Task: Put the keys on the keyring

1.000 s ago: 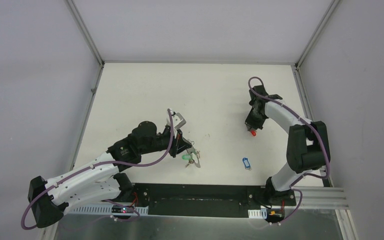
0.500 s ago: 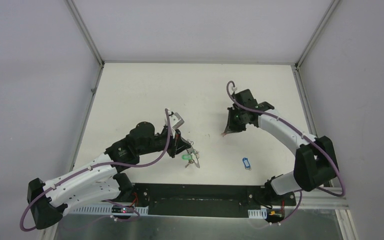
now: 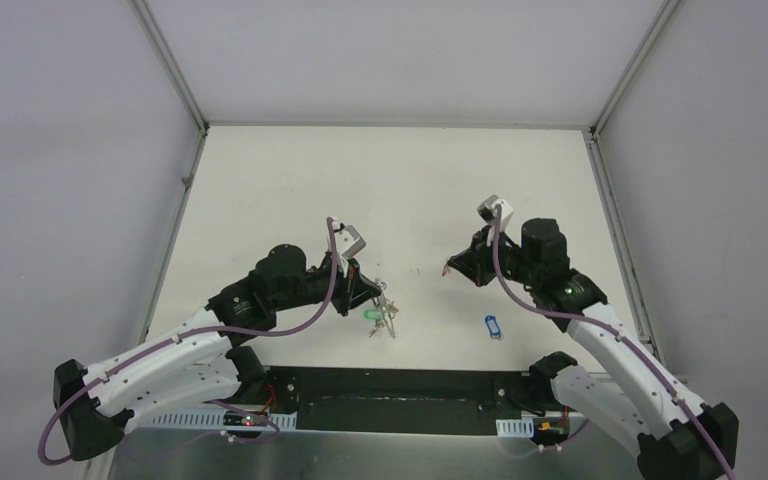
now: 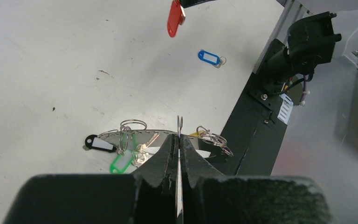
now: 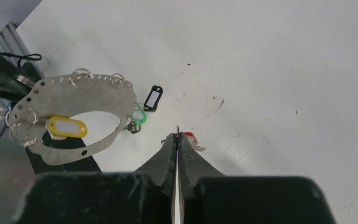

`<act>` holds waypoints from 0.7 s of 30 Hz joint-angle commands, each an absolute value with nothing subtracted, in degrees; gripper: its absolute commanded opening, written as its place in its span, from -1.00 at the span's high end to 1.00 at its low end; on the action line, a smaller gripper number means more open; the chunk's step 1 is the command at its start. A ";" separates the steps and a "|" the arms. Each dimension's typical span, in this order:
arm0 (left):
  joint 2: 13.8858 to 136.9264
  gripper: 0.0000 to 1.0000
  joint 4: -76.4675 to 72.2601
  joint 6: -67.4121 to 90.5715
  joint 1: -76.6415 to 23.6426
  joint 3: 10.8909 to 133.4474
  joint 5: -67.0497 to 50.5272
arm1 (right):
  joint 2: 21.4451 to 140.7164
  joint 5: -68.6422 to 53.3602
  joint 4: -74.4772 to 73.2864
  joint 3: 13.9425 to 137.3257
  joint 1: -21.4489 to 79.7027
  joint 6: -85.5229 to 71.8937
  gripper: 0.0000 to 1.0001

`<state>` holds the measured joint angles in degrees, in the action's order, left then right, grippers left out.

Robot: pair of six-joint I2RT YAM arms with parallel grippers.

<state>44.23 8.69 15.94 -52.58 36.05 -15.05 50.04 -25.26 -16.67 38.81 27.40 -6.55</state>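
Pinching the keyring (image 5: 74,95) by its thin edge in the left claw (image 4: 179,137), squeezed tight. At the ring's rim, just past that claw: green key (image 4: 120,163), black key (image 4: 98,143), yellow tag (image 5: 66,127). Holding the red key (image 4: 175,18) in the right claw (image 5: 177,135), clamped, up off the table (image 3: 310,180). Lying flat near the right claw, not touching: blue key (image 4: 209,57).
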 commanded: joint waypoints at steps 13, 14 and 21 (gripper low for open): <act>41.69 1.00 8.76 14.52 -53.15 36.51 -15.80 | 35.76 -48.21 -3.45 29.76 27.25 16.00 1.00; 41.71 1.00 8.95 14.35 -53.15 36.56 -15.82 | 36.37 -48.25 -3.50 30.13 27.24 15.24 1.00; 41.71 1.00 11.66 10.84 -53.14 38.15 -16.05 | 39.38 -42.41 -6.05 33.46 27.25 6.95 1.00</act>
<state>42.94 11.97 14.06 -52.58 36.05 -15.09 38.96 -45.21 -6.26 28.73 27.40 11.84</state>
